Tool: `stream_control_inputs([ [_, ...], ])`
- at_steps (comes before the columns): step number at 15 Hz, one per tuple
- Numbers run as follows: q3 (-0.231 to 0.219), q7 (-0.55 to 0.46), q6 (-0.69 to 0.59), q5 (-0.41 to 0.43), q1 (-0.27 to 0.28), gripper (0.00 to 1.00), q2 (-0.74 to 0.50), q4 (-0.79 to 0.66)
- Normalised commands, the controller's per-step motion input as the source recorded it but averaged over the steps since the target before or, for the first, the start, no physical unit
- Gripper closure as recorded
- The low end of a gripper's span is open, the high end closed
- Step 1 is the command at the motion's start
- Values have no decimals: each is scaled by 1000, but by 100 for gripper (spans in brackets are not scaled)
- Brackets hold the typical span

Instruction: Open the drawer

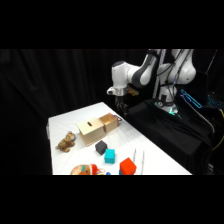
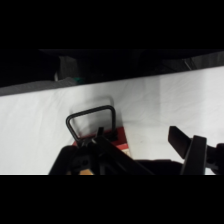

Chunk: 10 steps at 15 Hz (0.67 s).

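The tan wooden drawer (image 1: 109, 121) of the pale wooden box (image 1: 91, 131) is seen partly drawn out toward 2 o'clock, table centre. The white arm's gripper (image 2: 145, 142), fingers spread, hangs well above the thin black loop handle (image 2: 92, 120). No pull is under way; hooking the loop is called for next.

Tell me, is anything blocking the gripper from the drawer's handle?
Nothing visible is. The gripper is still well above the black loop handle, with only the drawer's red front and bare white table around it. In the side view, the drawer already sticks out of the box.
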Motion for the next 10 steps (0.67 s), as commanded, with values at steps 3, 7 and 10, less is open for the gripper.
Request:
stream_control_inputs([
  [3, -39, 171, -464, -83, 80, 0, -433, 92],
  [7, -47, 96, -364, 5, 80, 0, -191, 254],
  [10, -82, -2, -353, 107, 105, 0, 17, 379],
])
